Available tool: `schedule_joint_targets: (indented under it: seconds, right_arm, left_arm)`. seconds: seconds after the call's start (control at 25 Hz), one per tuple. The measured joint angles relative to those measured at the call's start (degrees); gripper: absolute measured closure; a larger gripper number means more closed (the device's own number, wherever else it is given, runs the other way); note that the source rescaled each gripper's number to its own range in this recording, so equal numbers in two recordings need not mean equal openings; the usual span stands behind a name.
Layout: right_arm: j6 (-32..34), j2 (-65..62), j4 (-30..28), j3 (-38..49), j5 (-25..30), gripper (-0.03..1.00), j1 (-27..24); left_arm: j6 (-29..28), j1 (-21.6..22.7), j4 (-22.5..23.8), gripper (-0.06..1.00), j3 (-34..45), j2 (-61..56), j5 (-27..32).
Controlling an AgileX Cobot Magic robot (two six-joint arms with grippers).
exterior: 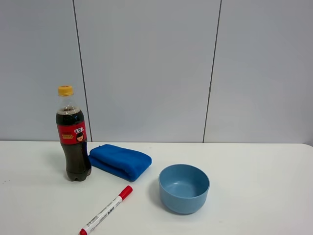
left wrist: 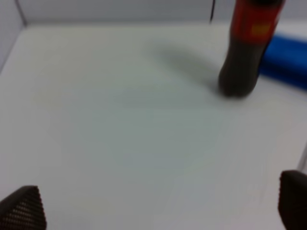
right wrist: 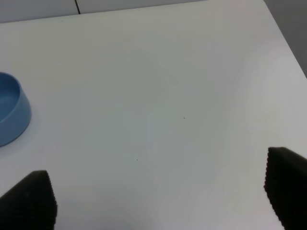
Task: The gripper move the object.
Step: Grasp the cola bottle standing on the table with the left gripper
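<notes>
Gaping wide, your left claw (left wrist: pixel 156 203) hangs over bare table (left wrist: pixel 120 120) with nothing between its jaws; only the two tips show in its wrist view. Your right claw (right wrist: pixel 158 191) is just as wide and just as idle. Neither arm shows in the high view, so both look well back from the items.

Ahead of the left claw stands the bottle (left wrist: pixel 242 57), upright, off to one side of the claw's line and well apart from the tips. In the high view it stands at the left of the table, with a folded blue cloth (exterior: pixel 120 160) just beside it on the right; you cannot tell whether they touch. A marker (exterior: pixel 106 209) lies in front, and a bowl (exterior: pixel 184 188) sits right of that.

You are at the approach, by the look of it: nothing is gripped and the bottle is untouched. The left claw is the nearer one. Next, swing it to bring the bottle between the jaws, go in low on the body, and keep the far jaw off the cloth. Close gently; a tall bottle may tip if one jaw lands first
</notes>
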Motion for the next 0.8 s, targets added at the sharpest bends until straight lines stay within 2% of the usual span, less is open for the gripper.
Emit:
schedule_joint_targets:
  seconds: [0.2,0.48,0.8]
  right_arm:
    - [0.0,0.0,0.0,0.0,0.0,-0.03,0.0]
    - [0.0,0.0,0.0,0.0,0.0,-0.03,0.0]
    - [0.0,0.0,0.0,0.0,0.0,-0.03,0.0]
  left_arm:
    - [0.1,0.0,-2.0,-0.06,-2.3,1.5,-7.7]
    - [2.9,0.0,-9.8,-0.06,-2.3,9.3,-17.1]
    - [11.3,0.0,-10.8,-0.06,-2.1,15.8,-28.3]
